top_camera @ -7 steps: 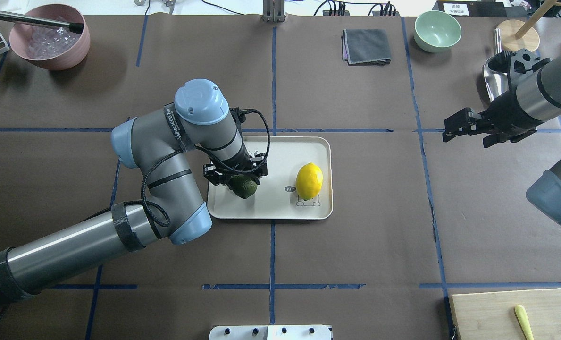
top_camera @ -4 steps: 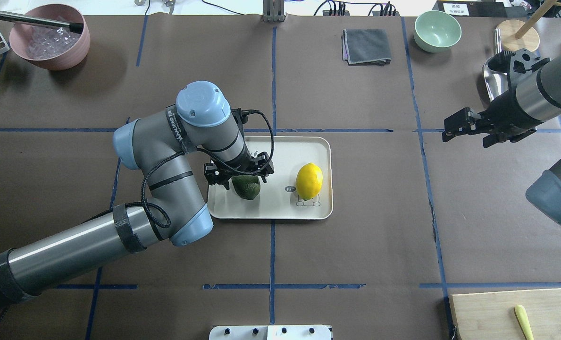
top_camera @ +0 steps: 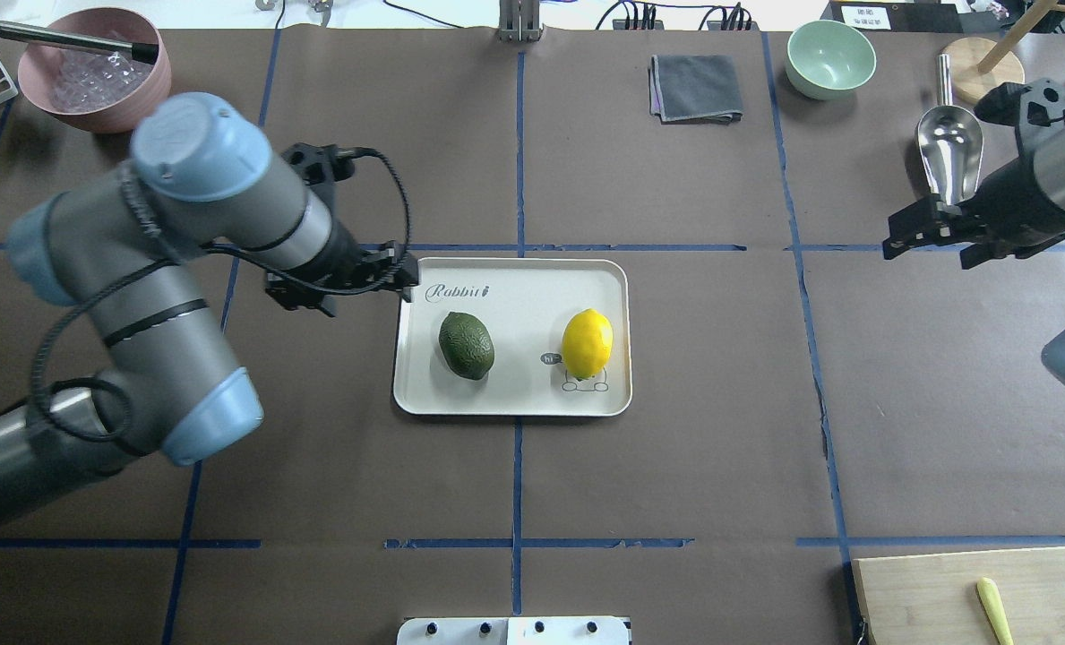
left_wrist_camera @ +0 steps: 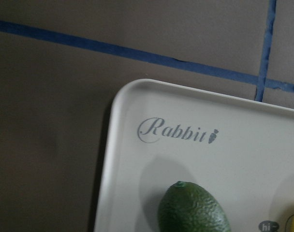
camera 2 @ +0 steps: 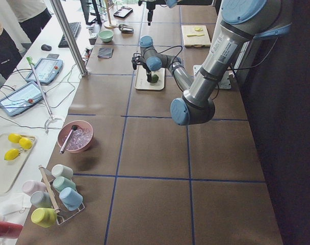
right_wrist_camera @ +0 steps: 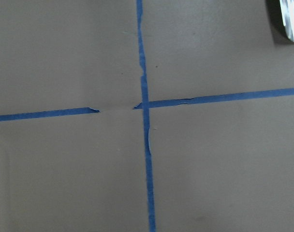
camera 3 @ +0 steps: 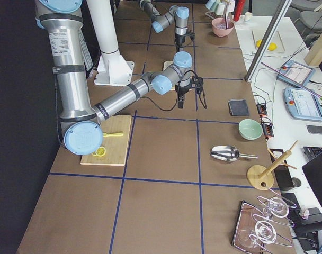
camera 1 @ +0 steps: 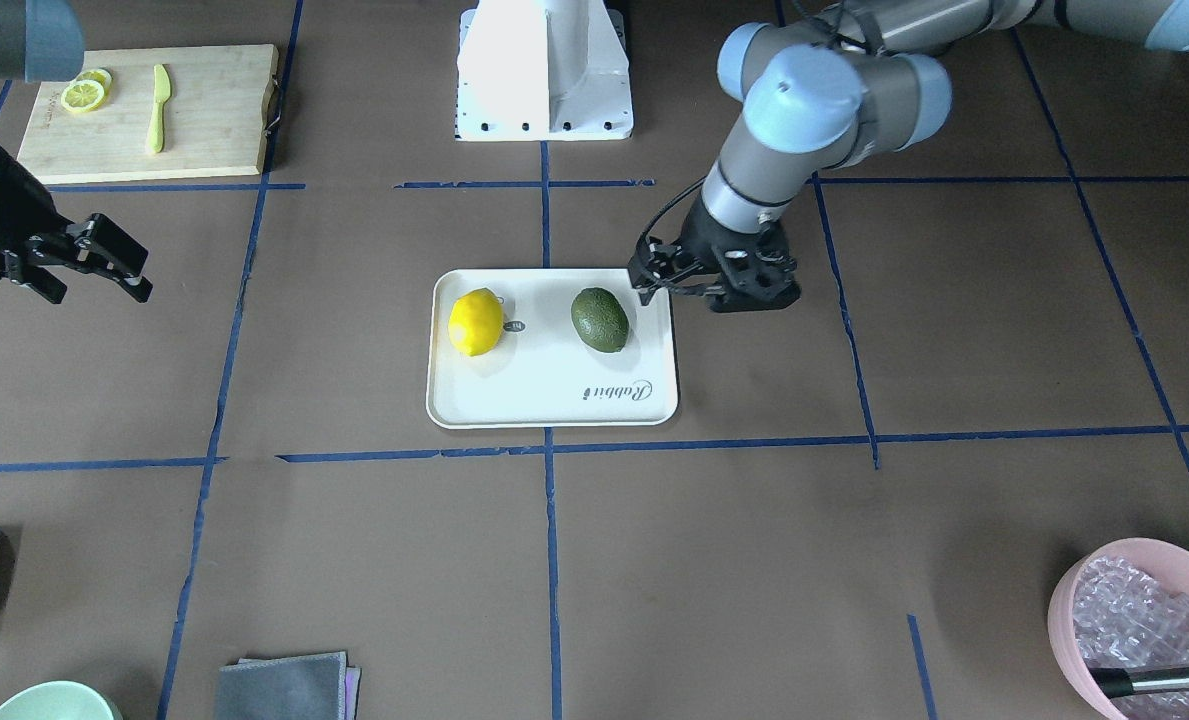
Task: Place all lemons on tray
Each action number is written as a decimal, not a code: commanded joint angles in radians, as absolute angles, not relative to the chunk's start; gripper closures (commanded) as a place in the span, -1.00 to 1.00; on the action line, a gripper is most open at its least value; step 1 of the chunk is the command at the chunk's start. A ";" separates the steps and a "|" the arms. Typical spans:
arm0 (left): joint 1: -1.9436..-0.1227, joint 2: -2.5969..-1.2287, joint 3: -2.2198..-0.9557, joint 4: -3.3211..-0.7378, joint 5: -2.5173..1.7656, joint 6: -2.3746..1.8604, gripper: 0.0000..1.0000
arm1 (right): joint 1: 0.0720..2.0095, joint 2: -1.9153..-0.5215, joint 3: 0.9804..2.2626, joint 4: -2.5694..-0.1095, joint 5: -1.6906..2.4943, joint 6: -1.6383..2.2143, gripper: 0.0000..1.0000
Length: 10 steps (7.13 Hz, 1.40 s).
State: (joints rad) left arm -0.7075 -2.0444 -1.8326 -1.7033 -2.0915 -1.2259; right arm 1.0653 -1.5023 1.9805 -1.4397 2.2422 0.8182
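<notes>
Near right corner: cutting board (top_camera: 926, 591). Mid-table: tray (top_camera: 514, 394) with both lemons on it, green lemon (top_camera: 466, 345) left, yellow lemon (top_camera: 587, 342) right, apart from each other. Left gripper (camera 1: 714, 288) hovers beside the tray's far-left corner, jaws spread, empty. Right gripper (camera 1: 144, 280) is well off to the right over bare table, jaws spread, empty. Far edge: grey cloth (top_camera: 696, 87), green bowl (top_camera: 830, 58).

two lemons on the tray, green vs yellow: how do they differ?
Colour: the dark green oval lemon is dull, while the bright yellow oval lemon is vivid.
Skin: the green one is coarsely bumpy, the yellow one smoother.
Place: on the cream-white rectangular tray, the green one lies near the Rabbit script, and the yellow one partly covers the cartoon drawing.
Shared: they are similar in size, both on the tray, apart.
</notes>
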 commanded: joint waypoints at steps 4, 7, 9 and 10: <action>-1.237 -1.548 -1.921 -1.608 -2.206 -0.148 -1.00 | 1.443 -1.603 1.884 -1.764 2.304 -0.034 -1.00; -1.543 -1.558 -1.693 -1.533 -2.258 0.243 -1.00 | 1.505 -1.608 1.738 -1.753 2.318 -0.196 -1.00; -1.546 -1.545 -1.713 -1.392 -2.332 0.238 -1.00 | 1.506 -1.611 1.713 -1.752 2.319 -0.192 -1.00; -1.545 -1.526 -1.712 -1.393 -2.335 0.223 -1.00 | 1.506 -1.611 1.713 -1.752 2.319 -0.193 -1.00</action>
